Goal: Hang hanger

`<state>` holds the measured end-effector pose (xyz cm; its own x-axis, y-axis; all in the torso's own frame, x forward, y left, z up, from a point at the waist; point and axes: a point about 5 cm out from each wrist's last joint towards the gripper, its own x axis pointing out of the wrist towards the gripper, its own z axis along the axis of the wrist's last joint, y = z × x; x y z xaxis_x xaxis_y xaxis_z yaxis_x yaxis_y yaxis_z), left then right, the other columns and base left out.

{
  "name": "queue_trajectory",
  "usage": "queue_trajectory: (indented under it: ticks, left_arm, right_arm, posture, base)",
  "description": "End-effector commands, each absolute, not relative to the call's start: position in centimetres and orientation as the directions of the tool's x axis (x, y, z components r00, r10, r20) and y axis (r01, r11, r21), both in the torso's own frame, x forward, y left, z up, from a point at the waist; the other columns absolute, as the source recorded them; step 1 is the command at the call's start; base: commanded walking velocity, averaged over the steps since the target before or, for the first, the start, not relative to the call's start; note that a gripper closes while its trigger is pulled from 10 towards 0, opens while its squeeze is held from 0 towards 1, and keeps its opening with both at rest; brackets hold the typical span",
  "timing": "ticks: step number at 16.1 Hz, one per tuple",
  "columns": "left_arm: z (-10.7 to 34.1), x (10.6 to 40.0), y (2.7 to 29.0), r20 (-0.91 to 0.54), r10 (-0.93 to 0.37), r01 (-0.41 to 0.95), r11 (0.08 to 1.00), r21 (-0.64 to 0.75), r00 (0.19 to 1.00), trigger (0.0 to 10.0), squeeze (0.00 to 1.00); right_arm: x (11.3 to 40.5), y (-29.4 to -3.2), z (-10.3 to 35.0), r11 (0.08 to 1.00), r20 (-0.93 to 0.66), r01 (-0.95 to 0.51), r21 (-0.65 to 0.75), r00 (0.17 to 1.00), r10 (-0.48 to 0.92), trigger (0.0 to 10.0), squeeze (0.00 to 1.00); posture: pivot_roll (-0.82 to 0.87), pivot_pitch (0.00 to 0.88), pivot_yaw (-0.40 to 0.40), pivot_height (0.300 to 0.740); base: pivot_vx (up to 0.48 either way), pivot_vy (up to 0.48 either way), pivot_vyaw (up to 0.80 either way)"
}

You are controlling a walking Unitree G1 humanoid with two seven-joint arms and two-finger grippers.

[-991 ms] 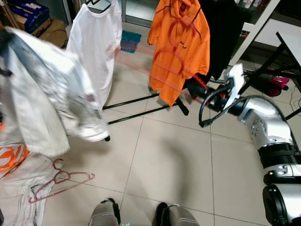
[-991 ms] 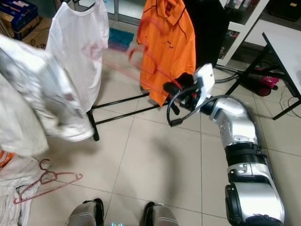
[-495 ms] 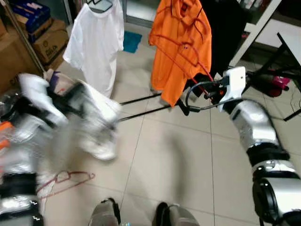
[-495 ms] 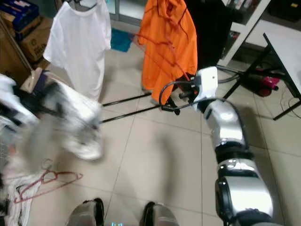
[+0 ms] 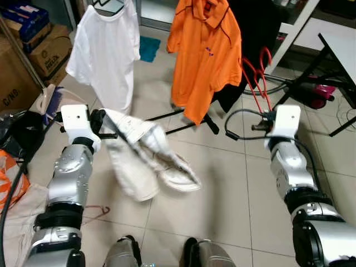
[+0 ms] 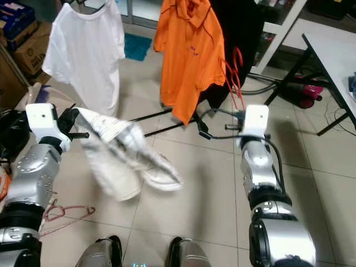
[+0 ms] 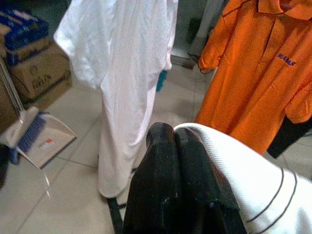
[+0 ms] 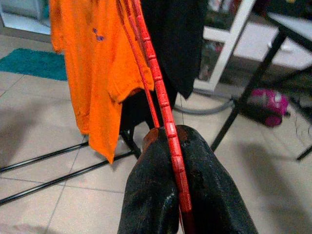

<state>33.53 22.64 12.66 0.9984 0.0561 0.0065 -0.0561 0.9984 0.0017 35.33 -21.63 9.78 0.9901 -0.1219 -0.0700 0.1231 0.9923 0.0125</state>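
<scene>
Holding the red hanger [image 8: 165, 122] pinched in my right gripper [image 8: 175, 141], I see it raised beside the orange shirt [image 5: 204, 53], well short of the rail. It looks light, stiff and springy, best held by its ridged bar. My left gripper [image 7: 173, 134] clamps a limp white garment [image 5: 147, 158]; 2 hung shirts and the black rack legs [image 5: 167, 118] crowd my approach.

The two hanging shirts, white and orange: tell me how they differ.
The white shirt is plain with a round neck; the orange shirt has a collar, dark trim and a small chest mark. The white shirt hangs further to the robot's left, the orange beside a black garment. Both hang full length above the tiled floor.
</scene>
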Motion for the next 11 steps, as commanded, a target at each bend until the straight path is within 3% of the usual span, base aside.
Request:
queue_trajectory:
  ticks: [1, 5, 8, 11]
  left_arm:
    - [13.6, 33.8, 21.3, 0.071, 0.047, -0.05, 0.998, 0.031, 0.996, 10.0, 0.0]
    - [13.7, 33.7, 18.5, 0.11, 0.012, -0.021, 0.997, 0.078, 0.994, 10.0, 0.0]
    - [13.5, 33.5, 18.0, 0.11, -0.027, 0.019, 0.997, 0.075, 0.994, 10.0, 0.0]
    - [12.9, 33.1, 18.0, 0.09, -0.029, 0.022, 0.997, 0.078, 0.996, 10.0, 0.0]
  right_arm:
    - [34.5, -21.3, 8.5, 0.988, -0.072, 0.115, 0.104, 0.992, -0.108, 0.0, 0.0]
    - [33.6, -20.2, 8.0, 0.993, -0.019, 0.087, 0.076, 0.996, -0.085, 0.0, 0.0]
    - [32.6, -20.7, 7.0, 0.994, -0.041, 0.096, 0.05, 0.995, -0.094, 0.0, 0.0]
    - [32.3, -21.2, 6.3, 0.994, -0.085, 0.105, 0.019, 0.991, -0.103, 0.0, 0.0]
  posture:
    - [-0.03, 0.135, -0.083, 0.74]
    - [-0.04, 0.131, -0.064, 0.74]
    - [-0.03, 0.137, -0.065, 0.74]
    - [-0.03, 0.132, -0.072, 0.74]
  base:
    - [0.0, 0.0, 0.0]
    - [0.0, 0.0, 0.0]
    - [0.0, 0.0, 0.0]
    - [0.445, 0.0, 0.0]
